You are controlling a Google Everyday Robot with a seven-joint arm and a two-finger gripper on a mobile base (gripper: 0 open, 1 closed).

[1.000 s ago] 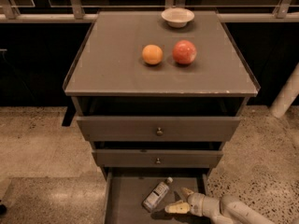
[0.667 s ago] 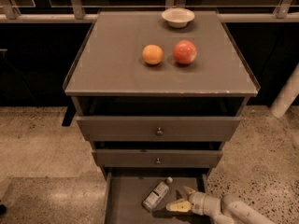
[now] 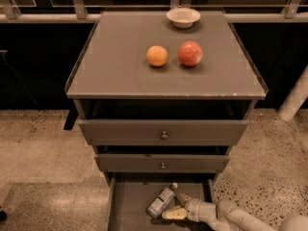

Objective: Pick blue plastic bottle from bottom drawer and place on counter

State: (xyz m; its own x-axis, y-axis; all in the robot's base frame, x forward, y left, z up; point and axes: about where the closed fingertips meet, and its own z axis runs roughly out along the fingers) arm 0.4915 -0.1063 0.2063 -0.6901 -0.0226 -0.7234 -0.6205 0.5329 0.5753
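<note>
You are just starting: the small bluish clear plastic bottle point(image 3: 160, 202) is lying in the flat grey bottom drawer point(image 3: 129, 211), your tool point(image 3: 169, 203) hovering just beside it, fingers spread, holding nothing. Grasping and placing on the matte grey counter point(image 3: 115, 69) are remaining. You are seeing one bottle, three drawers, one orange fruit point(image 3: 157, 56), one red fruit point(image 3: 190, 53), one white bowl point(image 3: 183, 16).

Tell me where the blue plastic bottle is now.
Bottom centre of the camera view: the blue plastic bottle lies in the bottom drawer, beside the open hand reaching in from the lower right.
</note>
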